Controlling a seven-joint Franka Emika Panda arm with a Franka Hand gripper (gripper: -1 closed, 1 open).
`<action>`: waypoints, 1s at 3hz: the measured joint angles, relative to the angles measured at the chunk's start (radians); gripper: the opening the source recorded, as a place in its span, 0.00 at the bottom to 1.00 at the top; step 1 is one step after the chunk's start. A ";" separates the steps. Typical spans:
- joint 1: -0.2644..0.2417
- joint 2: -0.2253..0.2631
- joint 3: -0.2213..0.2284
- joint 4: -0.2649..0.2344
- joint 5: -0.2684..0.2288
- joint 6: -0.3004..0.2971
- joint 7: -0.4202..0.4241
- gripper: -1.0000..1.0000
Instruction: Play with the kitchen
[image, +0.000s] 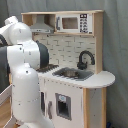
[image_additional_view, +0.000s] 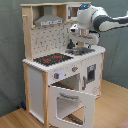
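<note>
1. Tool (image_additional_view: 75, 42) hangs in front of the kitchen; we cannot tell its grip.
2. We see the kitchen (image_additional_view: 42, 70) on the floor, oven door (image_additional_view: 70, 102) hanging open.
3. We fear the tap (image: 85, 57) gets knocked.

There is one toy kitchen (image_additional_view: 60, 65). It has one black tap (image: 85, 58), one sink (image: 74, 74), one hob (image_additional_view: 52, 58), one grey hood (image_additional_view: 49, 20), one microwave (image: 74, 23) and one open oven door (image_additional_view: 72, 104). One robot arm (image: 22, 70) stands by it.
</note>
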 joint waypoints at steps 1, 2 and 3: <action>0.090 -0.020 -0.002 0.011 -0.041 0.023 0.014 1.00; 0.162 -0.073 -0.003 0.025 -0.067 0.071 0.017 1.00; 0.203 -0.129 -0.003 0.026 -0.075 0.155 0.009 1.00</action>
